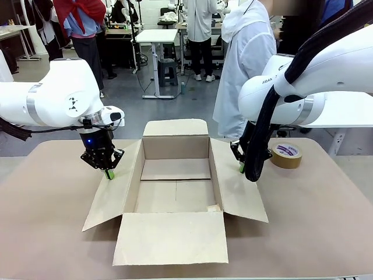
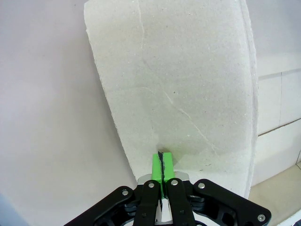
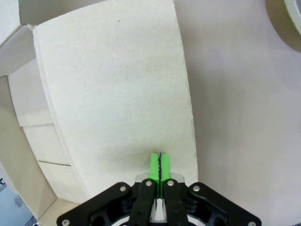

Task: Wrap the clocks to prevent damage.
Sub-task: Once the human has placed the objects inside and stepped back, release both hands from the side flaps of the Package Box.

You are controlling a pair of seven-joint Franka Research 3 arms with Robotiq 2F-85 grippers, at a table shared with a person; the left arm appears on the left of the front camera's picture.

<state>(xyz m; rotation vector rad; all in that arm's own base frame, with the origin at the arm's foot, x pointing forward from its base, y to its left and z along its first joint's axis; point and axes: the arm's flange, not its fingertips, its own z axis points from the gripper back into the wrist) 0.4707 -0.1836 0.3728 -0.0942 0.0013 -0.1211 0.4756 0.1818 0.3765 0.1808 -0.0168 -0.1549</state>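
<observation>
both closed and empty: left claw (image 1: 108,173) presses the left flap (image 1: 113,198), right claw (image 1: 241,168) the right flap (image 1: 242,195), likely pinning the cardboard box (image 1: 175,147) open.

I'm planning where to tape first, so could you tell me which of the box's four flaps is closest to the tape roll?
The right-hand flap, under the right gripper; the tape roll sits just beyond its outer edge.
</observation>
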